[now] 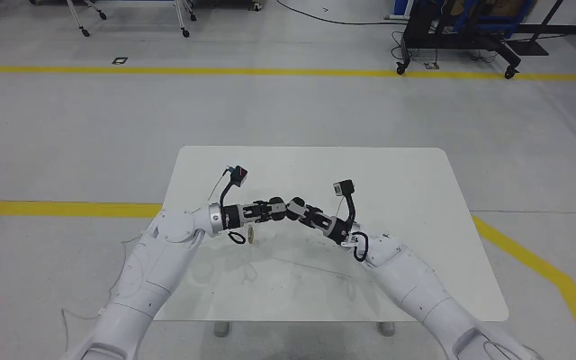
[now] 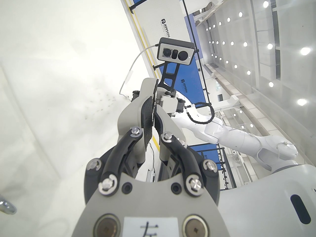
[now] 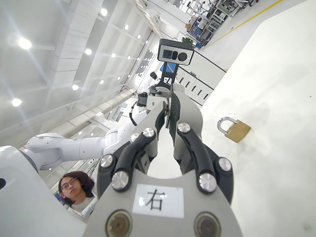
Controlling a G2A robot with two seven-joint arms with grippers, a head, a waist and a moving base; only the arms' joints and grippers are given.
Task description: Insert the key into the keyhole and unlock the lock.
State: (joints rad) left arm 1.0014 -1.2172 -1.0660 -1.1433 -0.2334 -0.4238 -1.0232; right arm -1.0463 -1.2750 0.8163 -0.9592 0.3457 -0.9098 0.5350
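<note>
My left gripper [image 2: 154, 109] and right gripper [image 3: 169, 110] tip to tip above the white table [image 1: 405, 180] — both clenched, brass lock [image 3: 235, 130] lying flat nearby.

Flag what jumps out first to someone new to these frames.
The left claw and right claw meet tip to tip, both shut, over the middle of the white table. Next comes the brass padlock, lying flat on the table close by, in neither claw.

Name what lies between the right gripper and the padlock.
Bare table lies between the right gripper and the padlock, seen in the right wrist view.
</note>
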